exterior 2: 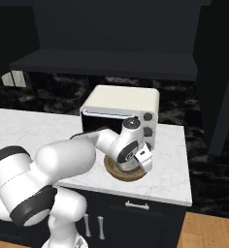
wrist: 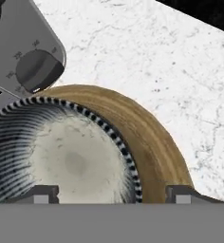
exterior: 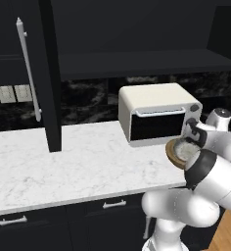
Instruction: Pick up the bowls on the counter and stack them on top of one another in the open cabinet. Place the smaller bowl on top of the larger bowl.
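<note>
I see the counter (exterior 2: 172,160) carrying the toaster oven (exterior 2: 121,104); just in front of it sits the brown bowl (wrist: 147,133), with the grey bowl (wrist: 61,156) nested inside; my gripper (wrist: 114,193) hangs directly above them, fingers (wrist: 42,193) spread wide, pinching nothing; cabinet (exterior: 137,61) shelf above

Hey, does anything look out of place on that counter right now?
Yes. The smaller bowl already sits inside the larger bowl, but on the counter beside the toaster oven, not in the open cabinet.
</note>
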Motion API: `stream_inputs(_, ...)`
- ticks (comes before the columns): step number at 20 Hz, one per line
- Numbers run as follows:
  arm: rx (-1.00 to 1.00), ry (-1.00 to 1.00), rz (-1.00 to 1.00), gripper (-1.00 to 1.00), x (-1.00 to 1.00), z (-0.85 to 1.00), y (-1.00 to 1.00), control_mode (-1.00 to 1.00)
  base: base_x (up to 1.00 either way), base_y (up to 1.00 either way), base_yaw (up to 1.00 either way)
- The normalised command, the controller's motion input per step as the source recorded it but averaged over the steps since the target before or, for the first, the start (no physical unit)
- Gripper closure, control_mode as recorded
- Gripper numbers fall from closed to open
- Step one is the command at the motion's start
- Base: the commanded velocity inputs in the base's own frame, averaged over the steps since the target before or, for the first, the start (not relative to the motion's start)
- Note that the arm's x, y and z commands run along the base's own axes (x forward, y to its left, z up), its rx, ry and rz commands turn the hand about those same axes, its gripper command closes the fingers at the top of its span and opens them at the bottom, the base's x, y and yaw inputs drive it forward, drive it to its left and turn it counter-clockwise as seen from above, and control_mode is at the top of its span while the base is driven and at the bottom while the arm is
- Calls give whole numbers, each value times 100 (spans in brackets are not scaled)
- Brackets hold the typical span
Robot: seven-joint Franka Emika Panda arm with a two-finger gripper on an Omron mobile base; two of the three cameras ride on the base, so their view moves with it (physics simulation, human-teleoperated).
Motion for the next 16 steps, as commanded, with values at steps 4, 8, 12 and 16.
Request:
stream_inputs(4, 11, 1, -5, -100, -62, 15, -50, -100, 0, 0, 0)
stream_inputs(8, 11, 4, -1, -100, -49, -1, -32, -100, 0, 0, 0)
stream_inputs(12, 3, 2, 0, -100, 1, -8, 9, -100, 0, 0, 0)
stream_inputs(16, 0, 9, 0, -100, 2, -33, 19, -100, 0, 0, 0)
